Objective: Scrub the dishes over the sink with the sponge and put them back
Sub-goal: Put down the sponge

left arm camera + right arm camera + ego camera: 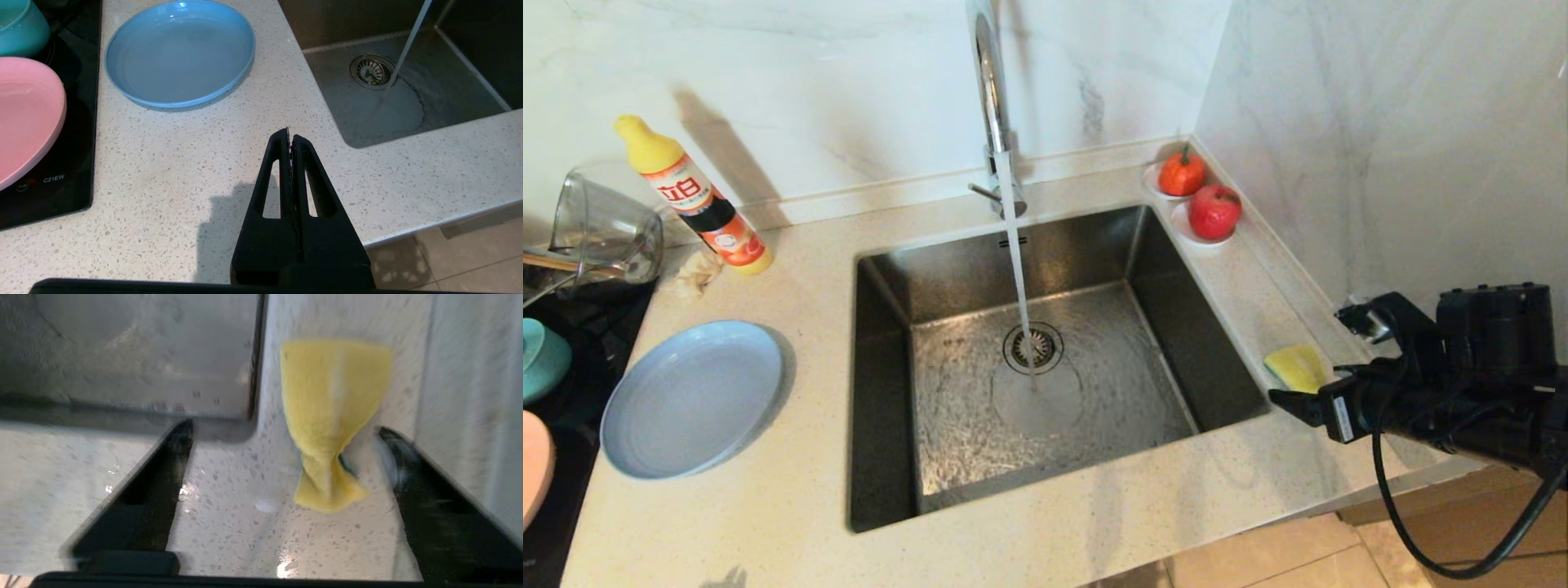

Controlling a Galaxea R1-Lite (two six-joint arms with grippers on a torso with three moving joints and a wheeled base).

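- One large square steel sink fills the middle of the speckled countertop; water runs from the chrome faucet onto the floor of the basin just beside the round drain strainer, and the faucet's top is cut off by the head view's upper edge
- Grey-blue plate lies flat on the counter to the left of the sink, whole and unobstructed
- Pink plate rests on a black cooktop at the far left; the head view shows only a sliver of it and the left wrist view crops it too
- Teal-blue bowl stands beside the pink plate, also cut by the picture edge
- Right gripper hangs low over the counter at the sink's near right corner, fingers spread wide; it holds nothing
- Left gripper hovers over the counter's front edge, between the grey-blue plate and the sink, fingers pressed together on nothing
- Yellow sponge lies on the counter right of the sink, between the right gripper's fingers and nearer the wall-side one; it looks pinched and crumpled at its near end, a sliver of green layer showing, and the blur hides whether that finger touches it
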